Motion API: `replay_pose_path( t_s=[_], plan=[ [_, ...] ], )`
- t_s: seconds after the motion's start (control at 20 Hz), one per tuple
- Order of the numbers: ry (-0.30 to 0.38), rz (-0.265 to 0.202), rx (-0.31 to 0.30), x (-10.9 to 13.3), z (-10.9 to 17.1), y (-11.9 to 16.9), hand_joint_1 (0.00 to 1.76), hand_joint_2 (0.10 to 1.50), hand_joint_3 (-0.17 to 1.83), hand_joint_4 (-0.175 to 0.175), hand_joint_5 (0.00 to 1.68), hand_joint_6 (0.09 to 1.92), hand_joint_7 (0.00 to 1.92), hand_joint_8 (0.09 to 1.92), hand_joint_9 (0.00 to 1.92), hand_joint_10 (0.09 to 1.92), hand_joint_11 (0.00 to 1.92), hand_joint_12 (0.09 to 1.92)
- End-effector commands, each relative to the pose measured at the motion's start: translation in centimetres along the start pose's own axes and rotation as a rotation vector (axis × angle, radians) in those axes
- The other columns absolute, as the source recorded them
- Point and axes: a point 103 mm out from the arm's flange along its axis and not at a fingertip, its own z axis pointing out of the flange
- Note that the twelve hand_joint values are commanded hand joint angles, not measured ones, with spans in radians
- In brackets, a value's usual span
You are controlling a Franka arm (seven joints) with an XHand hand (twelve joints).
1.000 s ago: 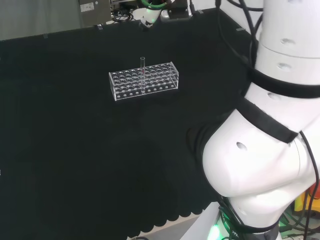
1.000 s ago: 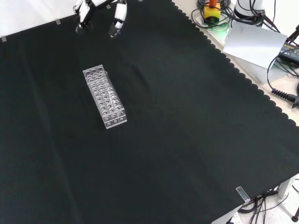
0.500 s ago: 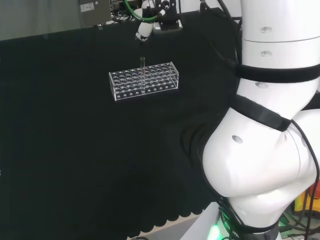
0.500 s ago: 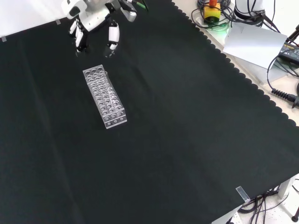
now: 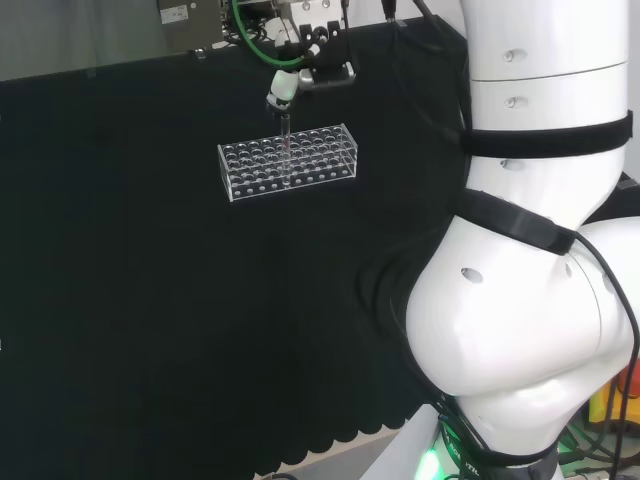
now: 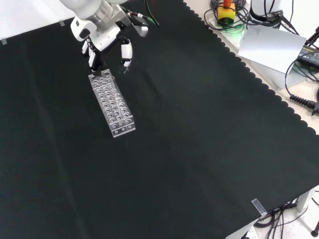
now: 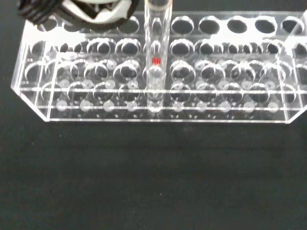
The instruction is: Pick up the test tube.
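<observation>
A clear test tube [image 5: 286,150] with a small red mark stands upright in a clear plastic rack [image 5: 300,170] on the black cloth. In the wrist view the tube [image 7: 156,57] rises from the rack's [image 7: 268,112] front rows, close and central. The hand [image 5: 297,70] hangs just above the tube's top, with one fingertip near it. In the front view the hand [image 6: 102,35] is over the rack's [image 6: 115,112] far end, open, its fingers [image 6: 126,53] spread and pointing down with nothing between them. I cannot tell whether it touches the tube.
The arm's white links [image 5: 530,300] stand at the right of the head view. Beyond the cloth's scalloped edge [image 6: 259,82] in the front view lie cables, a yellow and red button box [image 6: 227,11] and a grey sheet [image 6: 271,46].
The hand has come down from the cloth's far edge to just above the rack and the tube. The rack and the tube have not moved.
</observation>
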Motion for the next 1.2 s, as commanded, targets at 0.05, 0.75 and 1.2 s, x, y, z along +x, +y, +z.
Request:
replay_pose_path(
  t_s=[0.05,0.75,1.2],
  plan=[
    [0.002,-0.01,0.022,0.5,1.6,0.3,0.9,0.66,0.56,-0.067,0.61,0.62,0.89,0.74,0.83,0.7,0.42,1.46],
    [-0.031,-0.01,0.042,1.2,3.8,1.2,1.03,0.57,0.68,-0.059,0.55,0.65,0.68,0.85,0.71,0.77,0.32,1.5],
    [-0.042,0.016,0.031,1.1,4.4,2.2,1.03,0.56,0.71,-0.056,0.61,0.68,0.83,0.81,0.75,0.76,0.34,1.49]
  ],
)
